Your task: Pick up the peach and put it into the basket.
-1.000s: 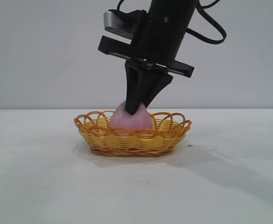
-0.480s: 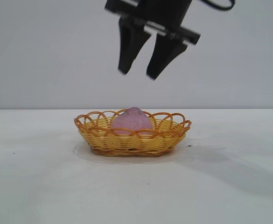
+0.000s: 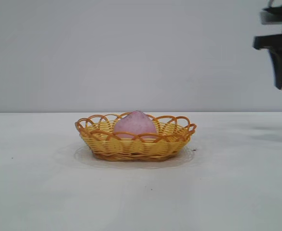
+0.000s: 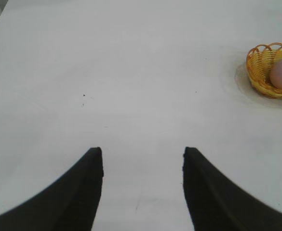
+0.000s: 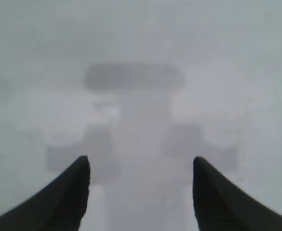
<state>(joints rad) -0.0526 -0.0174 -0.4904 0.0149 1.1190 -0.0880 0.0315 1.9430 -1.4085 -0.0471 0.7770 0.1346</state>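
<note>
Task looks done as far as the views show: the peach sits inside the basket, roughly centred, pointed top up and poking just above the scalloped rim, nothing touching it. Basket holds only the peach; no other item visible in it. Basket stands flat on the white bench, mid-scene, not tilted. Right tool is high at the far right edge of the exterior view, well apart from the basket and well above the bench; only part of it is in frame there. Right wrist view shows its two fingers spread with a clear gap and nothing between them, so it's open and empty, looking down at bare bench with just its own shadow below. Left tool is parked off to the left, not in the exterior view; its wrist camera shows both fingers apart, empty, over bare bench, with the basket and peach off near that picture's edge, well away. Judgement: pick and place both complete, release done, nothing left except maybe parking the right arm. Only residual risk I'd flag is the peach rocking in the shallow basket, but it looks seated and stable.
</note>
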